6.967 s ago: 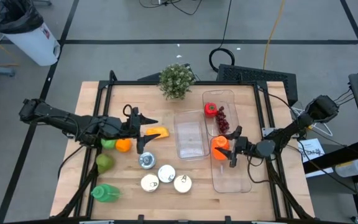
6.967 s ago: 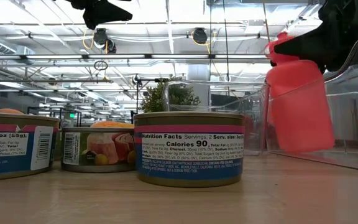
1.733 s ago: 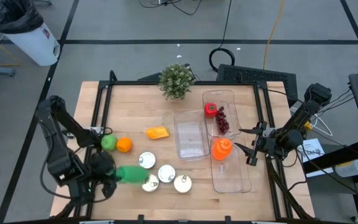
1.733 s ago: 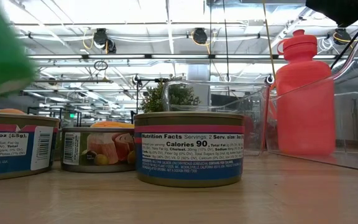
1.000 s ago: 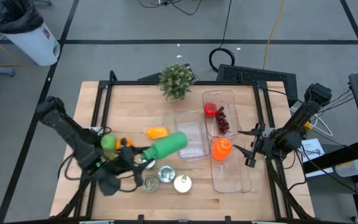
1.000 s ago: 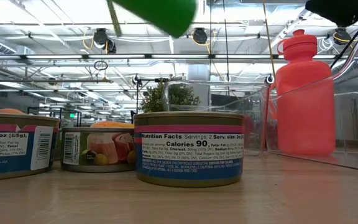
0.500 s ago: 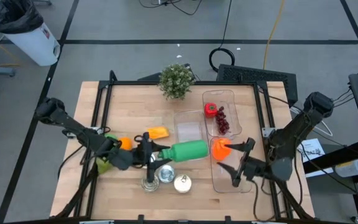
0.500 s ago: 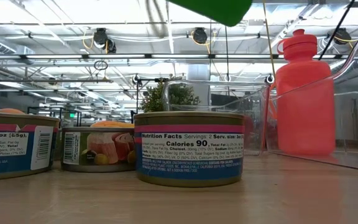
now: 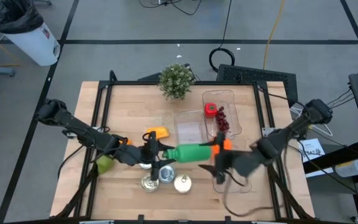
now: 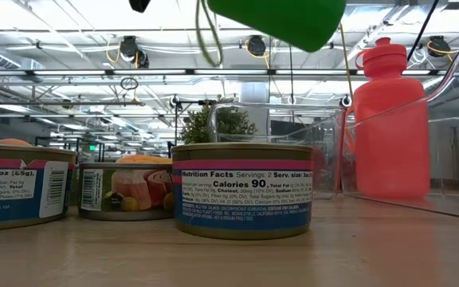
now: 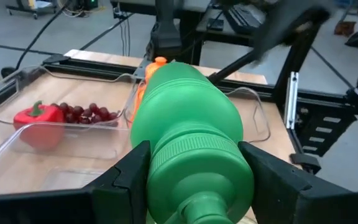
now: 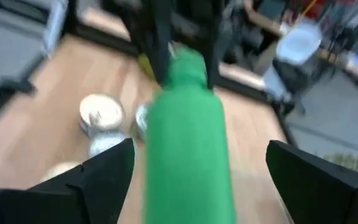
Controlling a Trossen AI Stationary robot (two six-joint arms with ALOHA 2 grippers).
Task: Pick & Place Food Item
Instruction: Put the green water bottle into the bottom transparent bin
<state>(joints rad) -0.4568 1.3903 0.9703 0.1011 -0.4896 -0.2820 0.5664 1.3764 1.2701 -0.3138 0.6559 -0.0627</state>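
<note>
In the high view, a green bottle (image 9: 191,153) is held lying flat above the tabletop (image 9: 135,99), clamped at its neck by the left gripper (image 9: 164,155). The right gripper (image 9: 219,163) is spread wide at the bottle's base. In the left wrist view, the bottle is seen gripped between the fingers (image 11: 132,171). In the right wrist view, the bottle is framed by parted fingers (image 12: 107,171).

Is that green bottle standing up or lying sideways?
Sideways, off the table: the left gripper holds the green bottle level by its neck.
</note>
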